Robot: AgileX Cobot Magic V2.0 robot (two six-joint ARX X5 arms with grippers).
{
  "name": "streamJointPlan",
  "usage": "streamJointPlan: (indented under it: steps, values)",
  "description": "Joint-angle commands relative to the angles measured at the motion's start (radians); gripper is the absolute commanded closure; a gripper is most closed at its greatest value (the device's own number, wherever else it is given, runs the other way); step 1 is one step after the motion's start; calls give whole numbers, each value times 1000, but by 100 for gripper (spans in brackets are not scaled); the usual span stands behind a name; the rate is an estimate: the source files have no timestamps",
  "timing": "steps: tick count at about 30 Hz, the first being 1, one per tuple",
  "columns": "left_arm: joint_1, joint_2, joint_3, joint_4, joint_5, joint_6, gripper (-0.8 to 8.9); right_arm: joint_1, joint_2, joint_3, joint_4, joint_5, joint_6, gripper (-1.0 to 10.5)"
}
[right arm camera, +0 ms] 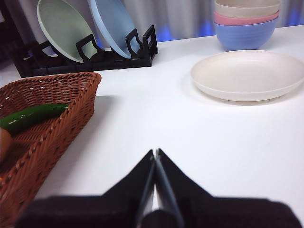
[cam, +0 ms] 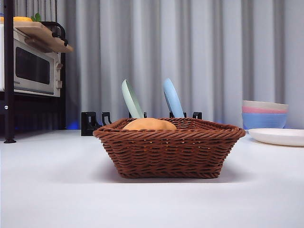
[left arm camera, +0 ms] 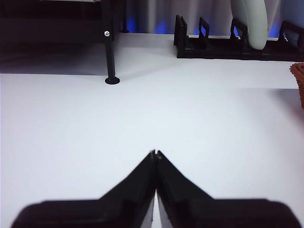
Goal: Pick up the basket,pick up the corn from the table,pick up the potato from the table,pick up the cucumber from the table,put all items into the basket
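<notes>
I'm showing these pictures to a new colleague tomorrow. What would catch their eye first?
The brown wicker basket at the table's middle dominates the front view, the potato bulging above its rim. The right wrist view shows the green cucumber lying inside it. Behind, green and blue plates stand in a black rack; both grippers, left and right, are shut over bare tabletop.

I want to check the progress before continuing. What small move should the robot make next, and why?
Probably look into the basket for the corn before anything else. The potato and the cucumber already lie inside it, but the corn is not in sight. The left gripper and the right gripper are both shut, holding nothing, over the bare table.
</notes>
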Motion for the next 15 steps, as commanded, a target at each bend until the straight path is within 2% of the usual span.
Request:
streamJointPlan:
  steps: [1, 15]
  values:
    - [3, -3, -15, 7, -3, -6, 815, 0, 0, -10, -14, 3, 10, 945]
    - [3, -3, -15, 7, -3, -6, 815, 0, 0, -10, -14, 3, 10, 945]
